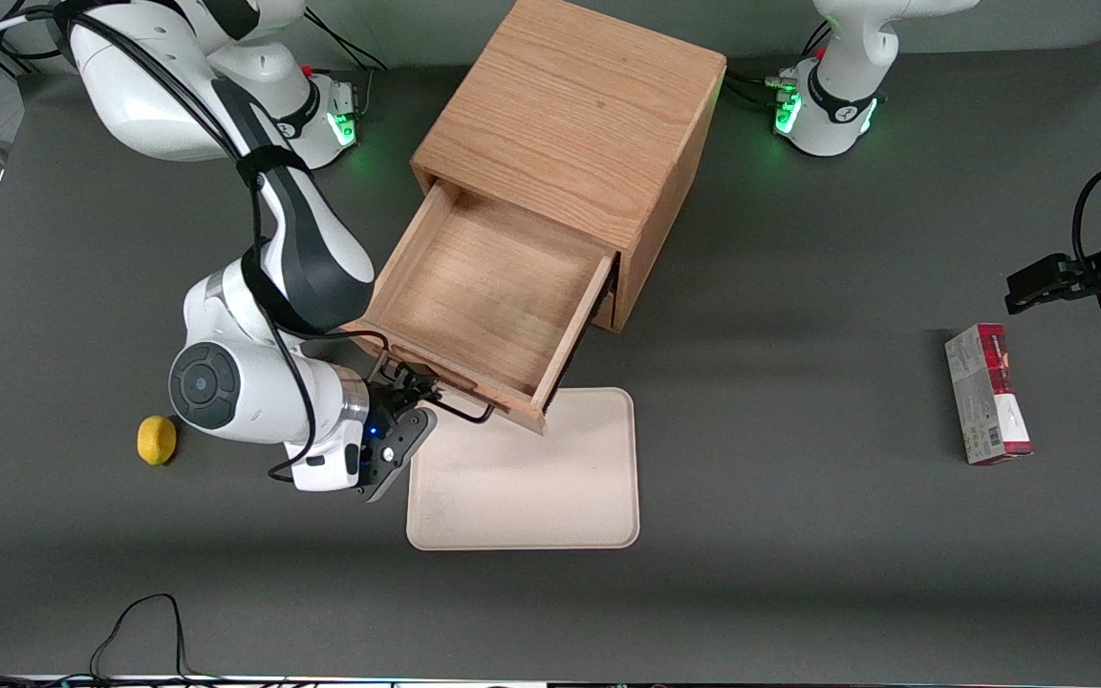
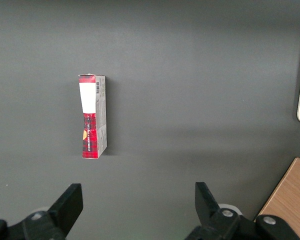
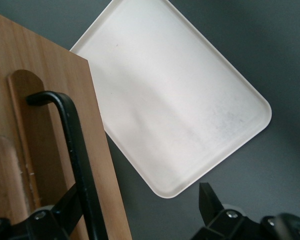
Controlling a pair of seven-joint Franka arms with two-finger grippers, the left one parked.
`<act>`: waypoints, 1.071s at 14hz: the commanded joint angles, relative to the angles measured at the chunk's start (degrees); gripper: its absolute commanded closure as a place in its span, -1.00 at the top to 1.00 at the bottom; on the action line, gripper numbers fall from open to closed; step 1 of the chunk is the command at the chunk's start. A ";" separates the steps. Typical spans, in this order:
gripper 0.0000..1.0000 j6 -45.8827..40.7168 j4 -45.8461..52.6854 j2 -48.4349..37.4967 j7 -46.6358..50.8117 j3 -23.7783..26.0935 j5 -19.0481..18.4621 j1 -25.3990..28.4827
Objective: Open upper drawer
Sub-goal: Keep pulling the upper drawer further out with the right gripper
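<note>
Straddling the thin black handle (image 3: 72,150) w/ fingers spread, not clamped, the gripper (image 1: 404,413) sits at the upper drawer (image 1: 484,287) front; drawer's pulled well out of the cabinet (image 1: 579,115), overhanging the beige tray (image 1: 531,478).

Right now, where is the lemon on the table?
In the front view the lemon lies on the bare table toward the working arm's end, beside the right arm's hand, which is at the upper drawer handle.
</note>
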 commanded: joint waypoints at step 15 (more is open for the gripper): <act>1.00 -3.71 6.34 0.21 1.35 0.28 1.23 -2.39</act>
